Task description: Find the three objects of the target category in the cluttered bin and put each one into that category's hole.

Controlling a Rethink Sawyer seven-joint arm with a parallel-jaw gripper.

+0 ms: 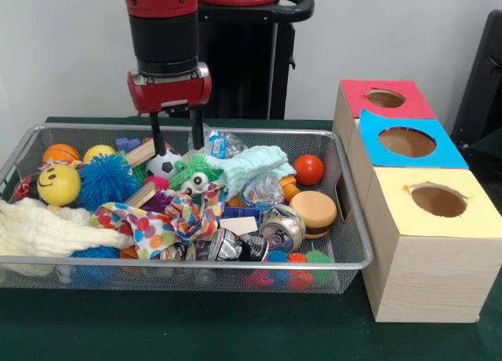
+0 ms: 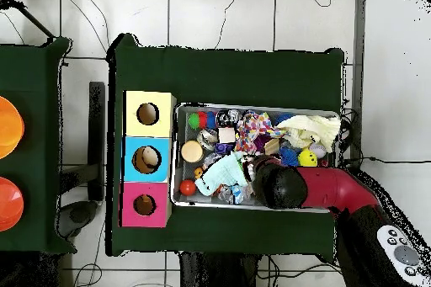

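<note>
A yellow-topped box (image 1: 431,243) stands nearest, beside the bin (image 1: 349,260) heaped with balls and cloths, where the gripper (image 1: 176,137) hangs spread and empty over a soccer ball (image 1: 163,165) by the back rim.

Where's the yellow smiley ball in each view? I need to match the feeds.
Front: smiley ball at the bin's left end, beside the blue spiky ball.
Overhead: smiley ball toward the bin's right end, below the cream cloth.
Shared landmark: the blue spiky ball next to it.
</note>
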